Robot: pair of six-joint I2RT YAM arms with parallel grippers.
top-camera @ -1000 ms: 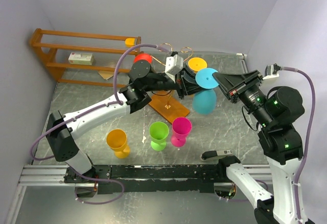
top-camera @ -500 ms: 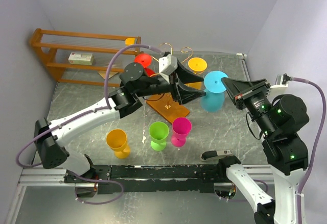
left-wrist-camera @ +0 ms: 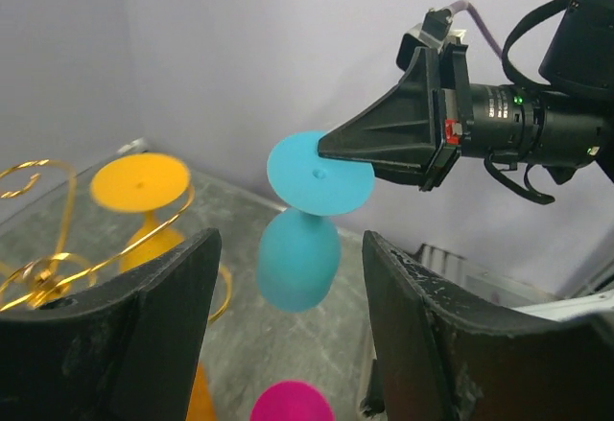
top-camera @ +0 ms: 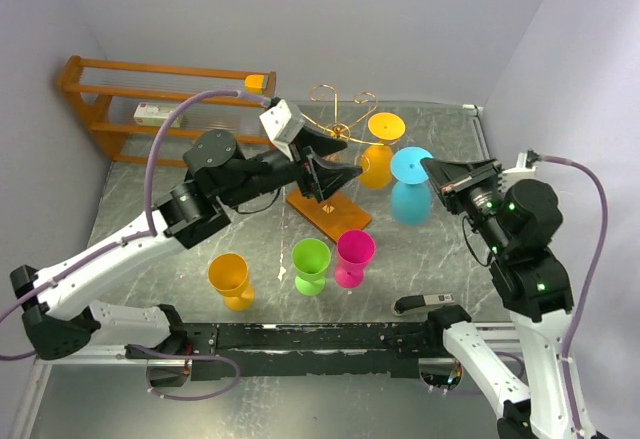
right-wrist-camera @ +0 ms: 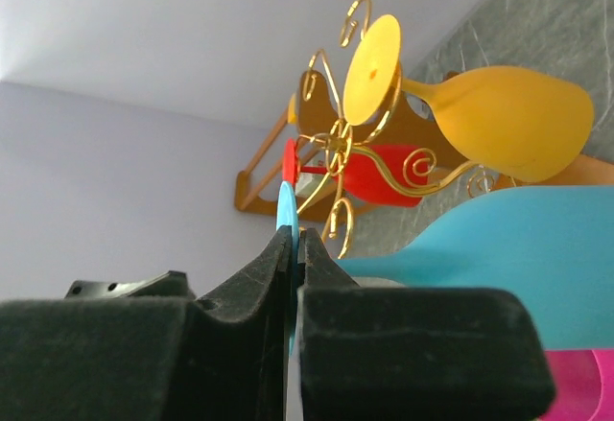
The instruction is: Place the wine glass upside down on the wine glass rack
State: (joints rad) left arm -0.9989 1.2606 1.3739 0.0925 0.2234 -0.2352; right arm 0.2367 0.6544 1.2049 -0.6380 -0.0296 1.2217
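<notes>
Shelving [top-camera: 150,109] of brown wood stands at the far left against the wall and plays no part in this job. Toward the front of the bench [top-camera: 140,219], an orange glass [top-camera: 229,277], a green glass [top-camera: 310,262] and a pink glass [top-camera: 354,255] stand upright in a row, probably the next ones to be hung. Above them the left gripper [top-camera: 340,159] reaches over the rack's wooden base [top-camera: 328,217]. Its jaws are spread wide with nothing between them, and it points toward the blue glass as if ready to steady it. The rack [top-camera: 340,119], a gold wire tree, carries a yellow glass [top-camera: 378,159] hung bowl-down, its foot caught on a curled arm, which shows how a foot has to sit. Just right of that, clear of the wire, the blue glass [top-camera: 410,202] hangs bowl-down in the air, turned the way the rack needs. The right gripper [top-camera: 432,169] has its jaws pressed together on the rim of the glass's foot. That thin edge hold seems chosen to leave the stem free to slide into a wire curl.
</notes>
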